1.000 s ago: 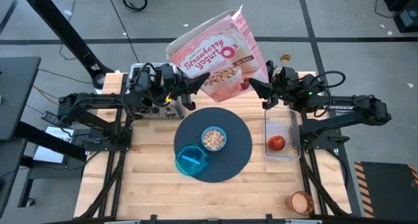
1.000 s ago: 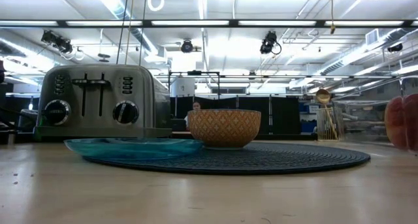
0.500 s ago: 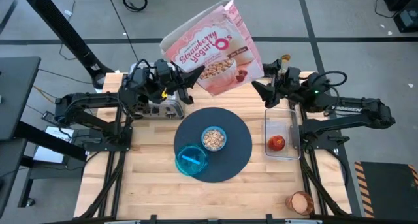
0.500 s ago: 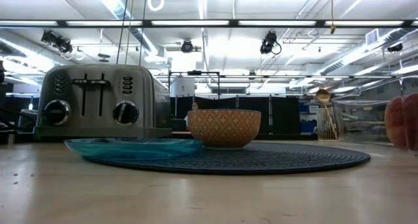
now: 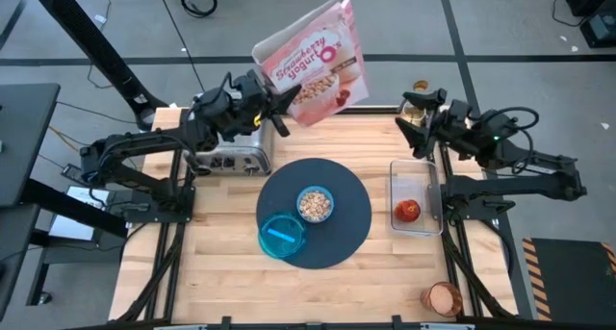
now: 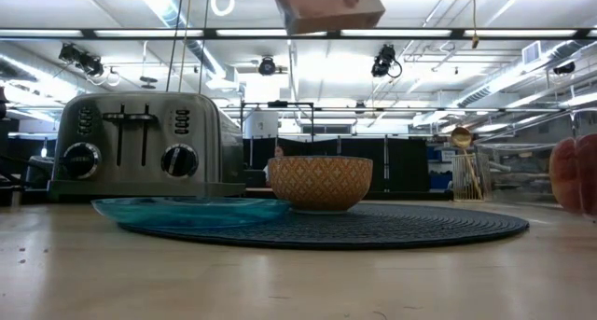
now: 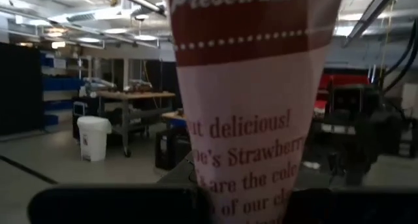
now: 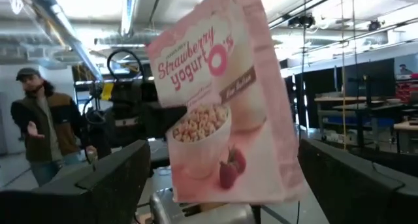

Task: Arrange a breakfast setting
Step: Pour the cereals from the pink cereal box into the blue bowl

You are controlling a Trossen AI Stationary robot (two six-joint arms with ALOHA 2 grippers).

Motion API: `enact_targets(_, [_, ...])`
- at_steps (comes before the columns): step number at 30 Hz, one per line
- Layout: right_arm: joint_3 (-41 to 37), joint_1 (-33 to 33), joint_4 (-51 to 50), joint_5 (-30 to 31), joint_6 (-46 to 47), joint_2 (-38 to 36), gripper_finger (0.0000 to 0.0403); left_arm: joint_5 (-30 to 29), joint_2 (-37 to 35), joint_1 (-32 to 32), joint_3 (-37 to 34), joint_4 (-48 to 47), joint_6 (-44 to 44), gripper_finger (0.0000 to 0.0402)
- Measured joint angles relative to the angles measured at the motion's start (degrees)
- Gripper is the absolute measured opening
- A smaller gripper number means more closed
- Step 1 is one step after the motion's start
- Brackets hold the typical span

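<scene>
My left gripper (image 5: 276, 107) is shut on a pink cereal box (image 5: 313, 61), held high over the table's far edge above the toaster (image 5: 231, 157); the box also shows in the low view (image 6: 331, 7). My right gripper (image 5: 409, 128) is open and empty to the box's right, its fingers (image 8: 111, 178) wide apart. A small blue-rimmed bowl (image 5: 314, 204) of cereal and a teal plate (image 5: 282, 236) rest on the round dark mat (image 5: 351, 224). A red fruit (image 5: 407, 211) lies in a clear tray. An amber cup (image 5: 443, 298) stands near right. No toast slice shows. My left gripper pinches the cereal box's lower end (image 7: 245, 178) between its two fingers, across its narrow side panel. The fingers come from the table's left, slanting upward. The box is lifted clear of everything and tilted, its opened top pointing up and away from the table.
The clear tray (image 5: 416, 171) sits at the right, under my right arm. A gold spoon (image 6: 460, 136) stands upright in a holder at the far right. A person (image 8: 39, 119) stands in the room beyond the table.
My left gripper has carried the cereal box toward the table's far side, turning it away from over the mat to a more upright stand above the toaster. My right gripper has drawn back toward the table's right edge, away from the box.
</scene>
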Motion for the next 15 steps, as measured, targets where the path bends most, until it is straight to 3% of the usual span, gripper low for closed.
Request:
enact_targets(9, [0.0, 2.6, -0.2, 4.4, 0.9, 1.0, 0.0387, -4.8, 5.7, -0.2, 0.0, -4.6, 0.6, 0.0055])
enact_targets(15, [0.0, 4.7, -0.2, 7.2, 0.9, 3.1, 0.0387, -12.1, 13.1, -1.0, 0.0, -4.5, 0.7, 0.0055])
